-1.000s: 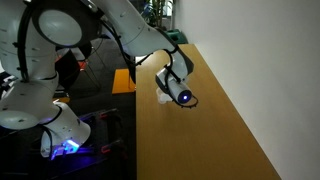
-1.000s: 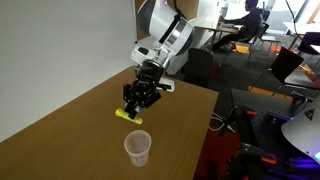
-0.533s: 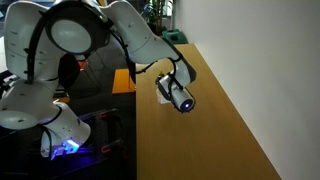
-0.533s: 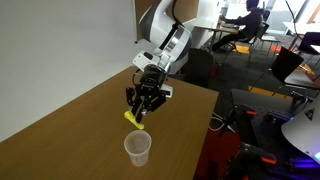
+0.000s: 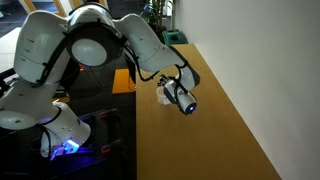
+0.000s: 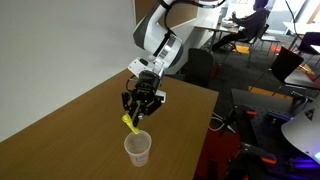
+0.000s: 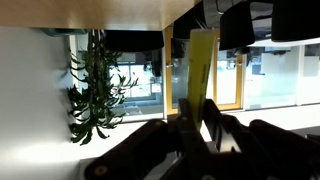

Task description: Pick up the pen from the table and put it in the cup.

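Pen held over the cup.
We see the gripper (image 6: 134, 109) clamped on the tilted pen (image 6: 130, 123), whose lower end is just above the cup (image 6: 138, 151) near the table's (image 6: 60, 140) right edge.

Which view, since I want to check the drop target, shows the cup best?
An exterior view: the cup stands whole and upright on the table, just below the pen held in the gripper. The wrist view does not show the cup.
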